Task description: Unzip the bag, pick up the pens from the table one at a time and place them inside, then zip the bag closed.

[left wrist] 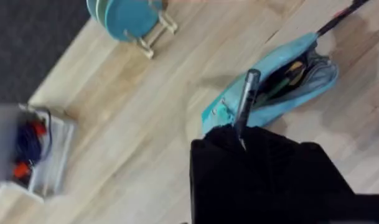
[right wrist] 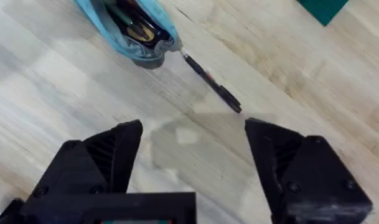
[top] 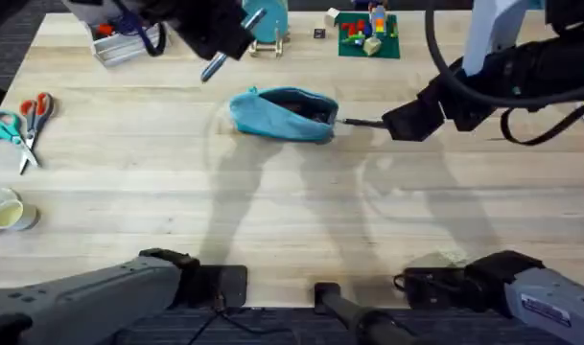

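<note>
Bag point(top: 284, 113) lies unzipped; left end effector point(left wrist: 241, 138) grips a silver pen point(left wrist: 246, 99) beside it, right end effector point(right wrist: 192, 146) gapes empty near the black pen point(right wrist: 211, 83).

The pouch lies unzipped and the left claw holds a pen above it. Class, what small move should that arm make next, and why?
Probably lower the left claw toward the open mouth of the bag and release. It grips the silver-grey pen above the bag, which is already unzipped. The black pen lies on the table in front of the open right claw.
</note>
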